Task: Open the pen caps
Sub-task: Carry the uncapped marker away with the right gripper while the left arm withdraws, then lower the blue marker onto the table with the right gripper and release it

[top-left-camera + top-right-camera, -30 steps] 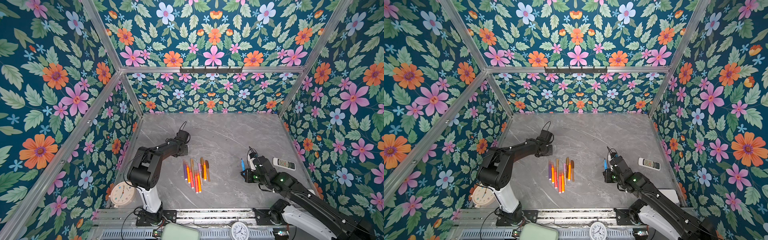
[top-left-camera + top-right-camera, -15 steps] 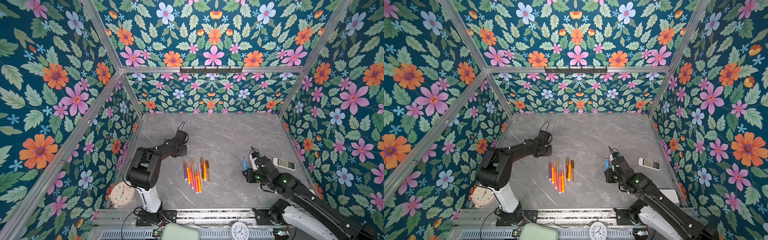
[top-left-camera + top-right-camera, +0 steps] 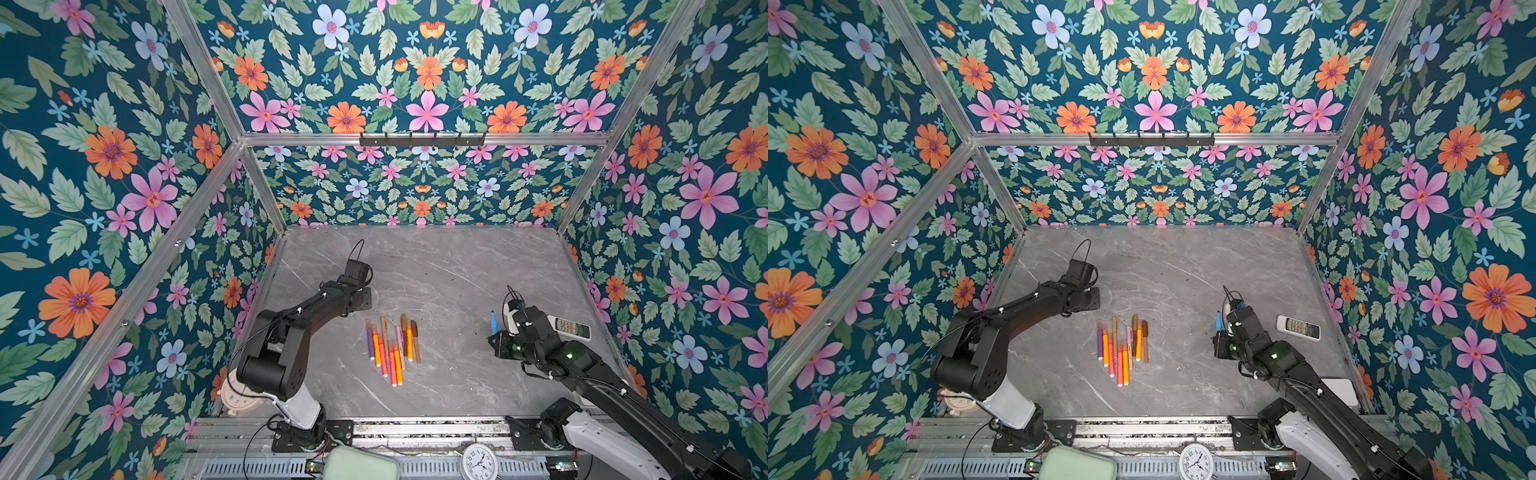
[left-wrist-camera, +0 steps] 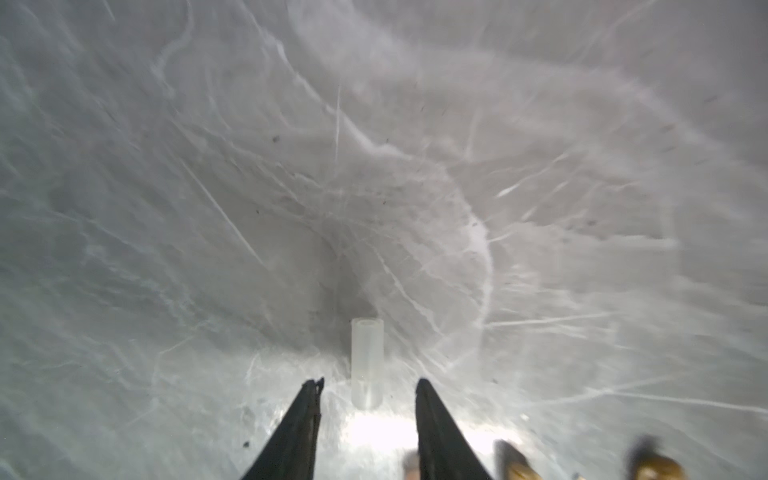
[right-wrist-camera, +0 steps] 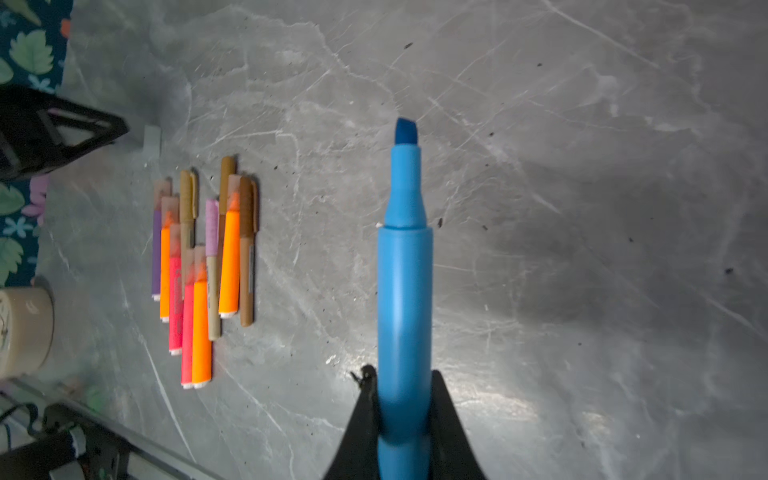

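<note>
**Left end effector** (image 4: 367,384): released, fingers apart, gripping nothing. One loose cap (image 4: 367,365), colourless and translucent, sits on the table (image 4: 187,208) in the gap at the fingertips. It appears to touch neither finger. Upright or lying: cannot tell. In both top views this end effector is low over the table, just behind the far left end of the pen row.

**Right end effector** (image 5: 405,415): clenched on the light blue pen (image 5: 405,291), gripped on the rear part of the barrel. The cap is off and the chisel tip is bare, pointing away from the wrist. In both top views the pen is held clear of the table, between the pen row and the white remote (image 3: 567,328).

**Counts**
- Pens on the table: ten in one pen row (image 3: 392,349), side by side and mostly touching, in the middle of the table towards the front, between the two arms.
  - three orange
  - two red-pink
  - three brown/gold
  - one purple
  - one beige with a pink cap
- All ten have their caps on, with the cap ends towards the far wall.
- Pens in all: eleven, counting the held one.
- Caps off: one.
- White remote: one, near the right wall.
- Clocks: two.
  - beige clock (image 3: 237,395) beside the left arm's base
  - white clock (image 3: 478,461) on the front rail
</note>
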### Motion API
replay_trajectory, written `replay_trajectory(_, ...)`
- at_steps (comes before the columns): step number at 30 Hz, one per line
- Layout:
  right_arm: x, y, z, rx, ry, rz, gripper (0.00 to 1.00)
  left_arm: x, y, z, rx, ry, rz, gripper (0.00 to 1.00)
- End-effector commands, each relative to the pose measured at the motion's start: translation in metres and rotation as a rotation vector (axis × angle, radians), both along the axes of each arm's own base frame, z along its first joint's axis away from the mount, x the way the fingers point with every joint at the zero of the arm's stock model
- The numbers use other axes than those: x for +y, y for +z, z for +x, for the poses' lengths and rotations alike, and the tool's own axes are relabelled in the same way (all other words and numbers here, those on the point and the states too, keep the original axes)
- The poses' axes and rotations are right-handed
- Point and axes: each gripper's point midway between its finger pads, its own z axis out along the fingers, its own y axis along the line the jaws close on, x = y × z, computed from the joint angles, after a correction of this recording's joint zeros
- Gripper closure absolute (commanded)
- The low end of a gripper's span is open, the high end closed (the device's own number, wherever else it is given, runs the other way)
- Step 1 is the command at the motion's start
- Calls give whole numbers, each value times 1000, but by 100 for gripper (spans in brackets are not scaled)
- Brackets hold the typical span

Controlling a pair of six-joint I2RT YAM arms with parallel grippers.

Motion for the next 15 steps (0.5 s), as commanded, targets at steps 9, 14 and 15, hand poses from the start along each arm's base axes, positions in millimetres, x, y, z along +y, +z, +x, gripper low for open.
replay_trajectory(9,-67,-15,92,98,-240,-30,100,-7,218,-72,-668,-136,-380,41)
replay_trajectory(14,-82,-41,124,176,-245,-171,100,-8,234,-125,-657,-248,-433,39)
replay_trajectory(15,-86,-48,129,196,-248,-199,100,-6,232,-133,-639,-259,-418,40)
